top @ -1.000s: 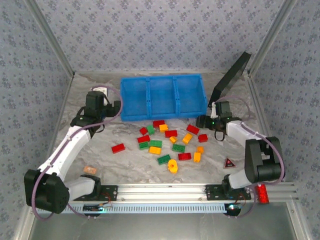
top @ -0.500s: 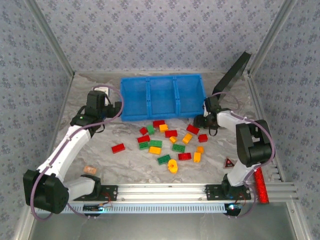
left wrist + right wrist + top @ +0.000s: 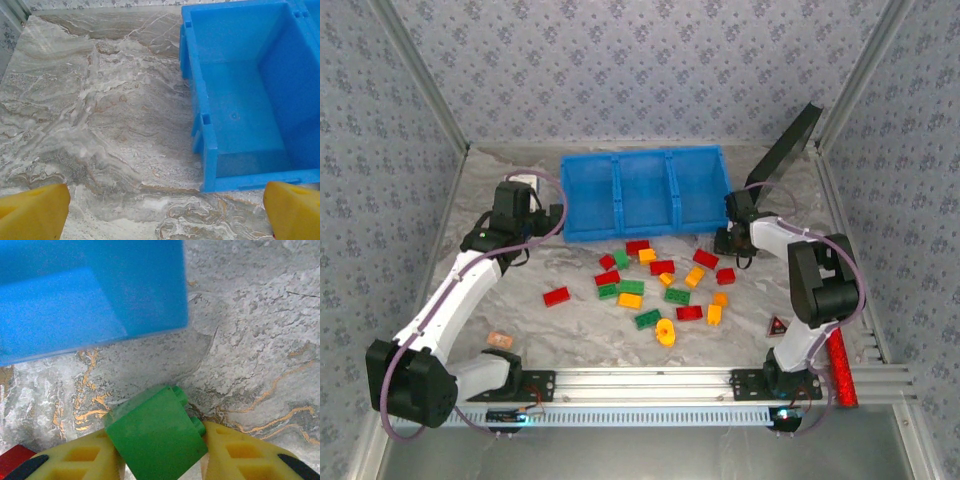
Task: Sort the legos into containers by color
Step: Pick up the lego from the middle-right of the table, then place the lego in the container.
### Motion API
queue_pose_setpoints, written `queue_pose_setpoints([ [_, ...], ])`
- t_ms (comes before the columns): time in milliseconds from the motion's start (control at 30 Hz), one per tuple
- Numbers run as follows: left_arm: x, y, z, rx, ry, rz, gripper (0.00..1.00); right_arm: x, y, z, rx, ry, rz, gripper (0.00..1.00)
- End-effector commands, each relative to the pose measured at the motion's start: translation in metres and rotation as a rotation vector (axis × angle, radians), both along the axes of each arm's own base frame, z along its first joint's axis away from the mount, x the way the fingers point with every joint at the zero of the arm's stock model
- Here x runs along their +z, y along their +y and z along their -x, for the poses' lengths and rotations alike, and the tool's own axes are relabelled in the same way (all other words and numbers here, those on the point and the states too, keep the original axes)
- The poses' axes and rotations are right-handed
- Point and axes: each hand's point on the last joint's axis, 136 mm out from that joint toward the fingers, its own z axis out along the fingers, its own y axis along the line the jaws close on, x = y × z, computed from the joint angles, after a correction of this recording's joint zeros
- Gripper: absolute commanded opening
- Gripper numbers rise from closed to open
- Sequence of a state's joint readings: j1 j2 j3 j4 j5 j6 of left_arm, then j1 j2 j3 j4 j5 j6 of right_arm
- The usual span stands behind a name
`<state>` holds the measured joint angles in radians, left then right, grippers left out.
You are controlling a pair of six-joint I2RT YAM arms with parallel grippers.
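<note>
1. Nearest: aluminium rail [image 3: 650, 383] along the near edge of the table [image 3: 570, 330], carrying both arm bases. A red cylinder [image 3: 839, 372] and a red triangular marker [image 3: 779, 326] sit near right, a small tan scrap [image 3: 500, 340] near left.
2. Loose legos [image 3: 662, 267] in red, green and yellow-orange, scattered mid-table at mixed headings. One red lego [image 3: 557, 296] lies apart to the left, long axis roughly left-right.
3. Right gripper [image 3: 160, 462]: narrow, pinching a green lego [image 3: 155, 432] just off the near right corner of the blue bin [image 3: 90, 290]. Studs point up-right in the wrist view, body skewed to the fingers. Its long axis I cannot tell.
4. Left gripper [image 3: 165, 212]: fingers spread wide, beside the bin's left end.
5. Blue bin: I log its long axis as left-right, with three compartments side by side.
6. Table surface is grey marble pattern with orange veins. A black panel [image 3: 785, 150] leans at far right. The walls [image 3: 640, 70] are floral-papered.
</note>
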<state>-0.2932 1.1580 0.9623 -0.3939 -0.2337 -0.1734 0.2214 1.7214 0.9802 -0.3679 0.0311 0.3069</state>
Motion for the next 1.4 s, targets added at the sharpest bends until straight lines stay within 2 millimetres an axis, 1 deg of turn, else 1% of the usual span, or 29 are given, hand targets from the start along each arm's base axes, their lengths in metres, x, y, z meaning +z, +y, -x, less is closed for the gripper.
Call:
queue_pose_setpoints([
  [0, 0.026, 0.0, 0.001, -0.002, -0.053, -0.003, 0.99, 0.001, 0.0, 0.007, -0.006, 0.034, 0.012, 0.37],
  [167, 0.03, -0.003, 0.006, -0.012, -0.056, -0.001, 0.99, 0.032, -0.003, 0.015, -0.001, -0.002, 0.026, 0.34],
  [400, 0.026, -0.012, 0.018, -0.039, -0.024, 0.001, 0.99, 0.082, -0.002, 0.026, 0.045, -0.07, 0.071, 0.33],
  [433, 0.025, -0.013, 0.02, -0.044, -0.02, 0.001, 0.99, 0.09, 0.0, 0.024, 0.049, -0.088, 0.07, 0.33],
  [500, 0.025, -0.014, 0.023, -0.045, -0.015, 0.008, 0.99, 0.105, 0.004, 0.019, 0.068, -0.126, 0.066, 0.33],
  [567, 0.024, -0.015, 0.027, -0.045, -0.005, 0.022, 0.99, 0.117, 0.008, 0.008, 0.085, -0.164, 0.067, 0.33],
  [633, 0.019, -0.014, 0.032, -0.024, 0.012, 0.051, 0.99, 0.127, 0.014, -0.006, 0.111, -0.195, 0.065, 0.32],
  [667, 0.015, -0.013, 0.034, -0.01, 0.019, 0.07, 0.99, 0.138, 0.018, -0.016, 0.124, -0.22, 0.063, 0.32],
  [733, 0.003, -0.017, 0.039, -0.013, 0.044, 0.113, 0.99, 0.143, 0.023, -0.032, 0.154, -0.229, 0.086, 0.32],
  [867, -0.021, -0.017, 0.054, 0.006, 0.129, 0.142, 0.99, 0.142, 0.032, -0.06, 0.19, -0.231, 0.111, 0.32],
  [1000, -0.044, -0.004, 0.073, 0.122, 0.204, 0.169, 0.98, 0.134, 0.046, -0.084, 0.222, -0.23, 0.114, 0.32],
  [1100, -0.062, -0.001, 0.089, 0.203, 0.235, 0.235, 0.96, 0.119, 0.058, -0.098, 0.242, -0.212, 0.121, 0.32],
  [1167, -0.07, 0.002, 0.098, 0.249, 0.243, 0.248, 0.96, 0.109, 0.065, -0.105, 0.253, -0.197, 0.131, 0.32],
  [1200, -0.078, 0.006, 0.107, 0.273, 0.272, 0.237, 0.96, 0.104, 0.069, -0.108, 0.262, -0.188, 0.136, 0.32],
  [1367, -0.105, 0.001, 0.132, 0.311, 0.379, 0.247, 0.95, 0.079, 0.078, -0.12, 0.278, -0.147, 0.151, 0.32],
])
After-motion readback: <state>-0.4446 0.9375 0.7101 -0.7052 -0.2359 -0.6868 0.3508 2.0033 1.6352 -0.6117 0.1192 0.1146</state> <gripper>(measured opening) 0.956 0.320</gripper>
